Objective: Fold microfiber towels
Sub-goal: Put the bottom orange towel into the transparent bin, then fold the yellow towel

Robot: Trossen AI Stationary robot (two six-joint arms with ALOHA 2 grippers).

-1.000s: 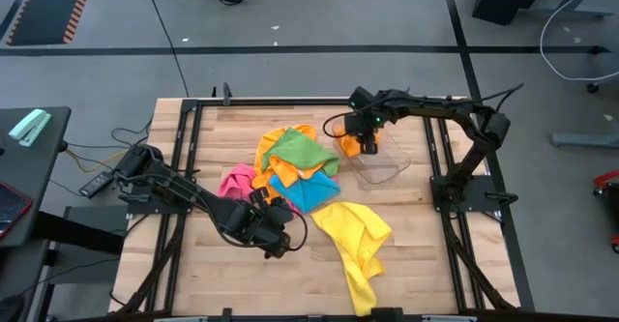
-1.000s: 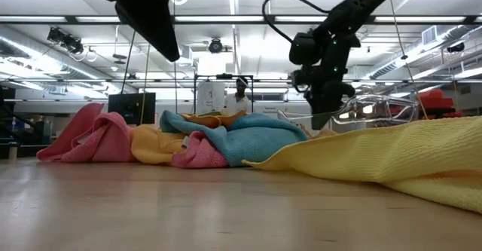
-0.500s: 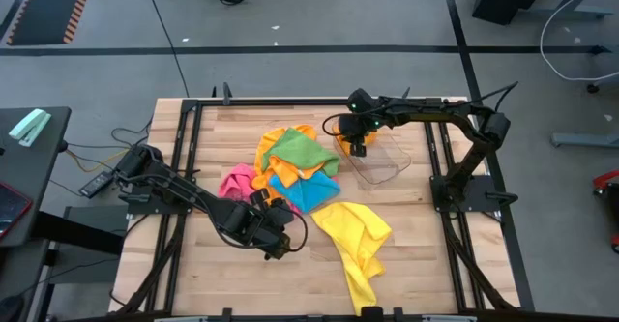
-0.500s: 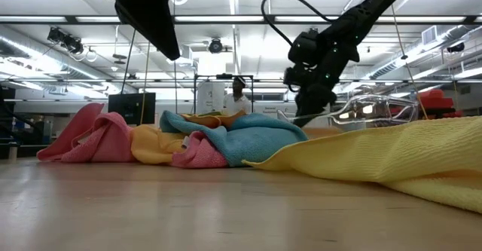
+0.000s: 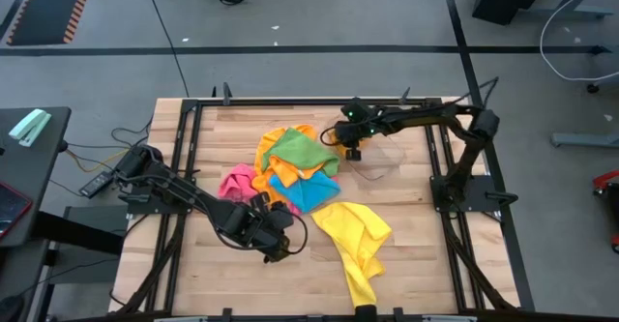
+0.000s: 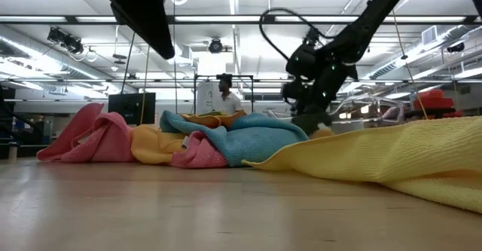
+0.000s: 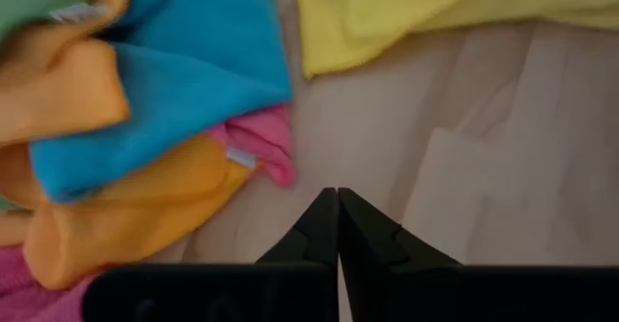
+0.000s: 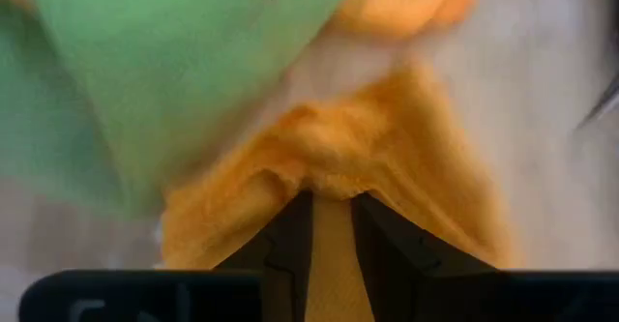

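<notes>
1. From above, the microfiber towels (image 5: pixel 295 167) sit bunched in a heap near the middle of the bench (image 5: pixel 203 264): an orange towel (image 5: pixel 274 140) at the far side, a green towel (image 5: pixel 302 152) on top, a blue towel (image 5: pixel 305 192) nearer, and a pink towel (image 5: pixel 236 180) at the heap's left.
2. A yellow towel (image 5: pixel 356 240) lies apart, spread toward the near edge.
3. The clear plastic tray (image 5: pixel 382 158) rests just right of the heap.
4. The right gripper (image 5: pixel 352 148) reaches in between the heap and the tray.
5. Only its wrist view shows the grip: the fingers (image 8: pixel 288 237) pinch a fold of an orange cloth (image 8: pixel 406 148), with green cloth (image 8: pixel 164 71) just beside it.
6. The left gripper (image 5: pixel 274 250) is well above bare wood, near the pink and blue edge of the heap.
7. Its wrist view shows what the overhead cannot: the fingers (image 7: pixel 319 230) are pressed together on nothing, over the wood between heap and yellow towel.
8. The level view adds the room behind, where a person (image 6: pixel 224 96) stands far off beyond the heap.
</notes>
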